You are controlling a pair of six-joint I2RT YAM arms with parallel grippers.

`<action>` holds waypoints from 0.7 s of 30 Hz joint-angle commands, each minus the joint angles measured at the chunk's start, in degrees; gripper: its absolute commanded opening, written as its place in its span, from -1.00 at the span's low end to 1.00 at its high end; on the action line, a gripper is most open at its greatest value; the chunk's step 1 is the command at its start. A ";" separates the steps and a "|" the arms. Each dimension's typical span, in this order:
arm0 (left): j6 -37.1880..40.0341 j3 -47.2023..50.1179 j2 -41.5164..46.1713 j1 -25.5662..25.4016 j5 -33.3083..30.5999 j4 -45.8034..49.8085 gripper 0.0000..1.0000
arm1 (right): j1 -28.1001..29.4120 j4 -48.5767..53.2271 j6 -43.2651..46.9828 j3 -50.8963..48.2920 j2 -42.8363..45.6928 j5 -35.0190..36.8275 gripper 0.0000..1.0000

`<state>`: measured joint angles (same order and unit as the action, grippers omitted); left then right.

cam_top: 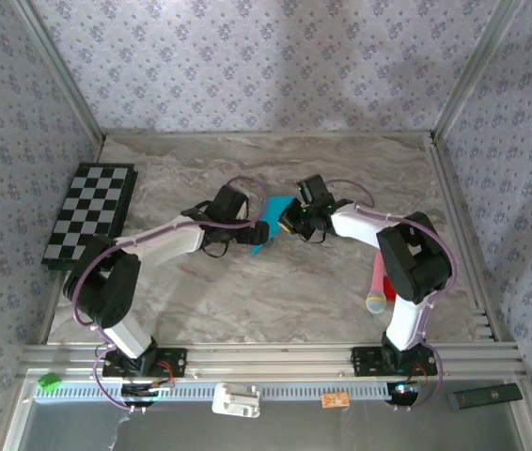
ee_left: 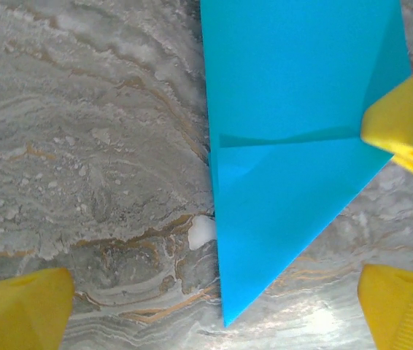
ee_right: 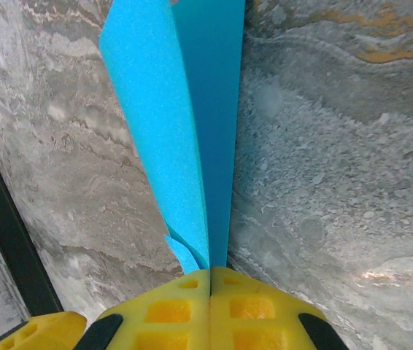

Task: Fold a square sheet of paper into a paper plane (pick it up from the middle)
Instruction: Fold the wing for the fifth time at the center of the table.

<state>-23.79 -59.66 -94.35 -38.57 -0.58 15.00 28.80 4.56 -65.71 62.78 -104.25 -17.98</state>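
The square sheet of paper is folded into a teal-blue paper plane (cam_top: 272, 228) with a sharp tip and a centre crease, held just above the middle of the marble table (cam_top: 275, 291). My right gripper (ee_right: 210, 273) is shut on the folded edge of the plane (ee_right: 192, 131), pads pressed together; from above the right gripper (cam_top: 290, 224) sits at the paper's right side. In the left wrist view the plane (ee_left: 287, 146) points down between the wide-apart fingers of my open left gripper (ee_left: 214, 313), which touches nothing. The right gripper's yellow finger (ee_left: 403, 124) pinches the plane's right edge.
A black-and-white checkered board (cam_top: 90, 214) lies at the table's left edge. A pink-and-red stick with a yellowish end (cam_top: 380, 287) lies by the right arm. Patterned walls enclose the table on three sides. A dark strip (ee_right: 9, 226) crosses the right wrist view's left side.
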 commanded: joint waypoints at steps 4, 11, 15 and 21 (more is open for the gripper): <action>12.64 -3.87 -4.24 -4.88 -7.18 0.20 0.59 | -0.88 2.94 -2.49 1.12 1.59 -2.31 -0.91; 19.43 -4.97 -7.62 -9.61 -9.63 -3.11 0.35 | -1.76 2.95 -3.97 0.94 1.77 -3.79 -0.91; 21.80 -5.49 -9.65 -10.55 -11.48 -4.39 0.18 | -2.31 2.80 -4.82 0.84 1.85 -5.03 -0.90; 23.79 -5.27 -10.65 -11.86 -12.65 -5.51 0.04 | -2.85 2.71 -5.53 0.52 1.52 -6.01 -0.90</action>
<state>-2.59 -63.81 -104.68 -49.82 -11.64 11.33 26.22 6.68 -69.89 62.83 -104.22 -22.57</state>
